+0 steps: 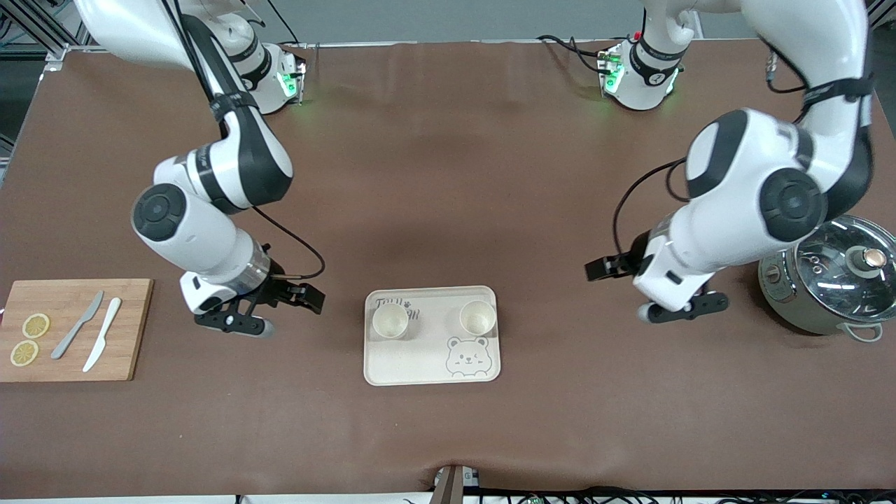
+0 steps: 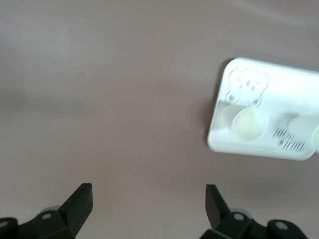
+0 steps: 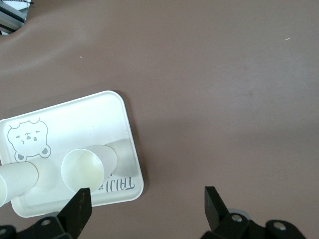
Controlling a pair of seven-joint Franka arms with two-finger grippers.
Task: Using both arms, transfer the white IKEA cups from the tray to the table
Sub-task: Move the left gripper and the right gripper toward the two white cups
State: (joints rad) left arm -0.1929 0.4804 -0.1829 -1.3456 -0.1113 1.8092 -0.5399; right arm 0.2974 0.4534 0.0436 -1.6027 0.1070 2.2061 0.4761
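Note:
Two white IKEA cups stand upright and apart on a cream bear-printed tray [image 1: 420, 364]. One cup [image 1: 390, 320] is toward the right arm's end and the other cup [image 1: 478, 317] is toward the left arm's end. My right gripper [image 1: 234, 323] is open and empty over the bare table, beside the tray. The right wrist view shows that gripper [image 3: 144, 201], the tray [image 3: 84, 119] and both cups [image 3: 83, 169] [image 3: 17, 181]. My left gripper [image 1: 682, 306] is open and empty over the table at the tray's left-arm end. The left wrist view shows that gripper [image 2: 149, 199], the tray [image 2: 279, 79] and a cup [image 2: 250, 123].
A wooden cutting board [image 1: 133, 329] with two lemon slices and two knives lies at the right arm's end. A metal pot with a glass lid [image 1: 833, 280] stands at the left arm's end, close to the left arm.

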